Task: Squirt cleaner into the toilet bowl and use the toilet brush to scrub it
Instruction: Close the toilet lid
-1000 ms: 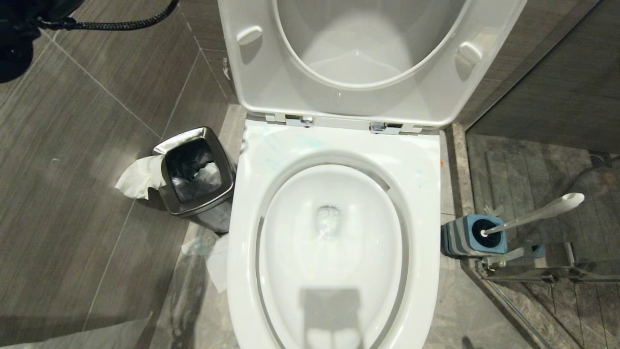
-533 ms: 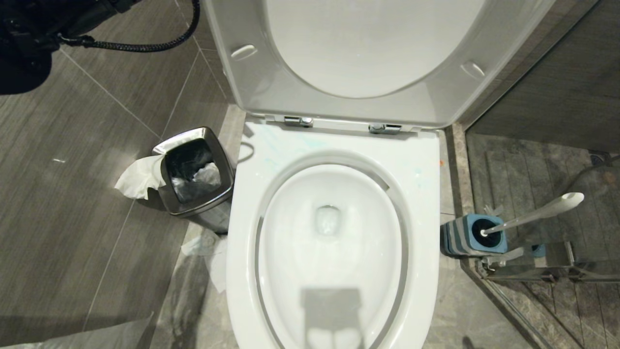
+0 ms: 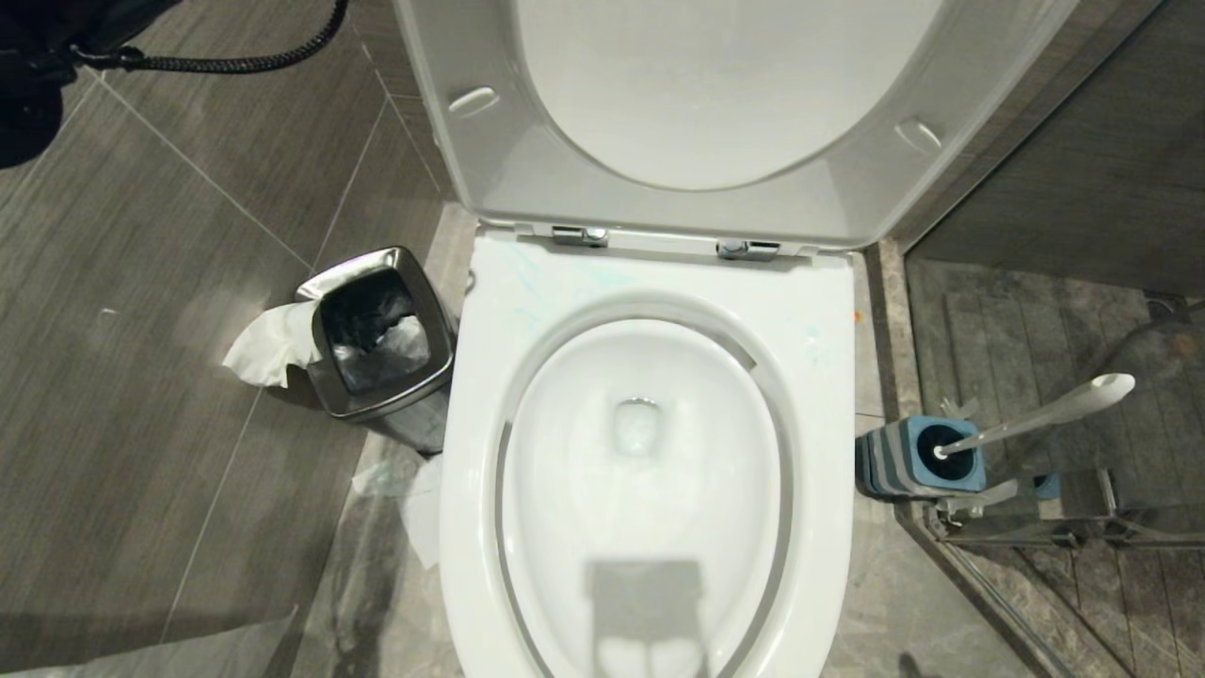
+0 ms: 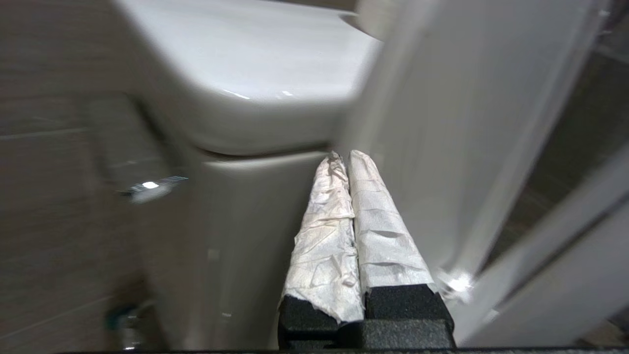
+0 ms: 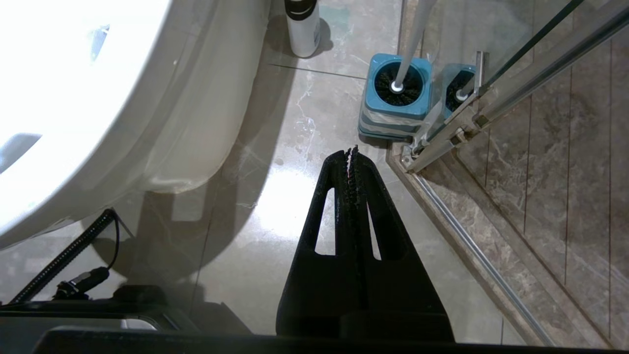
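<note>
The toilet bowl (image 3: 574, 508) fills the middle of the head view, white and glossy, with its seat and lid (image 3: 734, 104) tipped up. Faint turquoise streaks of cleaner (image 3: 529, 285) tint the rim near the left hinge. To the right of the toilet, the toilet brush (image 3: 1040, 417) leans in its grey-and-blue holder (image 3: 918, 461); its black head (image 5: 399, 88) shows inside. My left gripper (image 4: 344, 156) is shut and empty, its fingers wrapped in white, beside the cistern (image 4: 245, 73) and the raised lid (image 4: 442, 123). My right gripper (image 5: 352, 150) hangs shut and empty over the floor, short of the holder (image 5: 393, 105).
A square steel bin (image 3: 414, 381) with paper (image 3: 268, 344) hanging out stands left of the toilet, with more paper (image 3: 419, 508) on the floor. A glass shower door frame (image 3: 1026, 527) runs just behind the holder. A white bottle with a dark cap (image 5: 302, 27) stands by the toilet base.
The seat and lid have tipped forward. The bubbling water at the drain has settled. My left arm swung in at the top left, then drew back.
</note>
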Robot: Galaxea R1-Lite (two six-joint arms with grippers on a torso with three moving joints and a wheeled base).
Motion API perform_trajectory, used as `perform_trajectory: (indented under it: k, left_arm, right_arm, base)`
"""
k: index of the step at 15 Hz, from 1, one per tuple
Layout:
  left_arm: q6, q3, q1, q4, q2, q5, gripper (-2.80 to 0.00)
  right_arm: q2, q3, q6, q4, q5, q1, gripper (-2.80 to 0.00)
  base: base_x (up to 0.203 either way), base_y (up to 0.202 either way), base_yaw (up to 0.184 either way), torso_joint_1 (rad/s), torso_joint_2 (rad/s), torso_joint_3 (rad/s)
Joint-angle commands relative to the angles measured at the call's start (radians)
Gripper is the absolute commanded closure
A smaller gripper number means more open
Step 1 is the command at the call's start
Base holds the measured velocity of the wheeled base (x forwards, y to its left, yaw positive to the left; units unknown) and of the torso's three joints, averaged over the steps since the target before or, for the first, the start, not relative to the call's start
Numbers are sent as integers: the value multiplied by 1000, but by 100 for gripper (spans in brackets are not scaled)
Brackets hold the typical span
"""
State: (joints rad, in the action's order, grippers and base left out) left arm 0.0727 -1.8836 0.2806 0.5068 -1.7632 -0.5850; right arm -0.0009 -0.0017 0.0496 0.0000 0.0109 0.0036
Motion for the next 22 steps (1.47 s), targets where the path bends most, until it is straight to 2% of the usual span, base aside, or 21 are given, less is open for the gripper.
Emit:
perform_trajectory:
  k: [1,6,16,18,21,22]
  left_arm:
    - [18,-24,-37,16,-4,27,0]
    - [4,-58,-42,30,-53,48,0]
    - [8,-54,40,44,-103,30,0]
    - [13,-52,41,43,-105,-21,0]
    - [18,-50,32,44,-103,-155,0]
    - [30,-50,21,44,-100,-174,0]
  right_arm:
    - [1,0,0,0,0,0,0]
    - [1,0,1,0,0,1,0]
    - [1,0,0,0,0,1,0]
    - [1,0,0,0,0,-1,0]
    - [1,0,0,0,0,0,0]
    - [1,0,0,0,0,1,0]
  base:
    - [0,0,0,0,0,0]
    - [0,0,0,0,0,0]
    - [0,0,0,0,0,0]
    - [0,0,0,0,0,0]
    - [0,0,0,0,0,0]
    - [0,0,0,0,0,0]
